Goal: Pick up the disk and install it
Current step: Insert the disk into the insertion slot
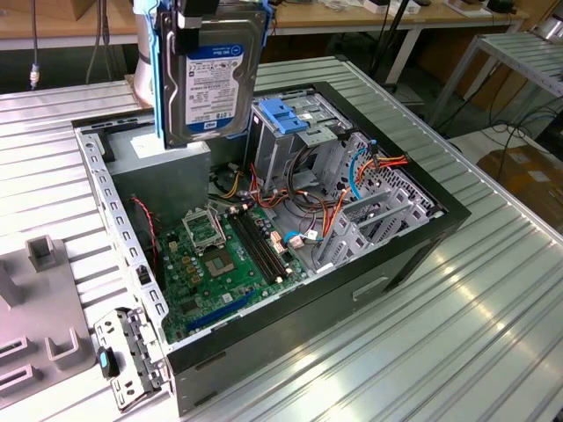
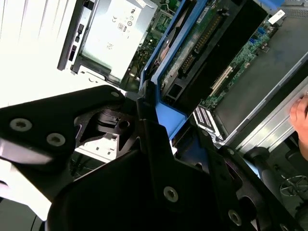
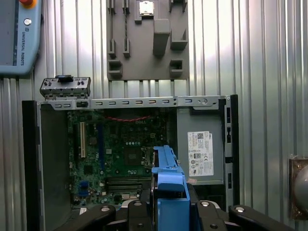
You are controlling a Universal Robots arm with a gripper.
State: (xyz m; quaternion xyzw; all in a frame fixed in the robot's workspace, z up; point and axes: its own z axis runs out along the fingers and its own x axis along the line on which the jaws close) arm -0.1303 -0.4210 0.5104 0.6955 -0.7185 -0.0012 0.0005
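My claw (image 1: pixel 195 19) is clenched on the disk (image 1: pixel 211 79), held high above the open computer (image 1: pixel 396 264). Pickup done, installing not yet. In the exterior view, the cage (image 1: pixel 290 145) sits at the disk's four o'clock.

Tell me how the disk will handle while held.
The disk looks stiff: metal body, no sag hanging upright from the gripper. Probably dense for its size. Its smooth blue plastic rails may slip under a loose grip.
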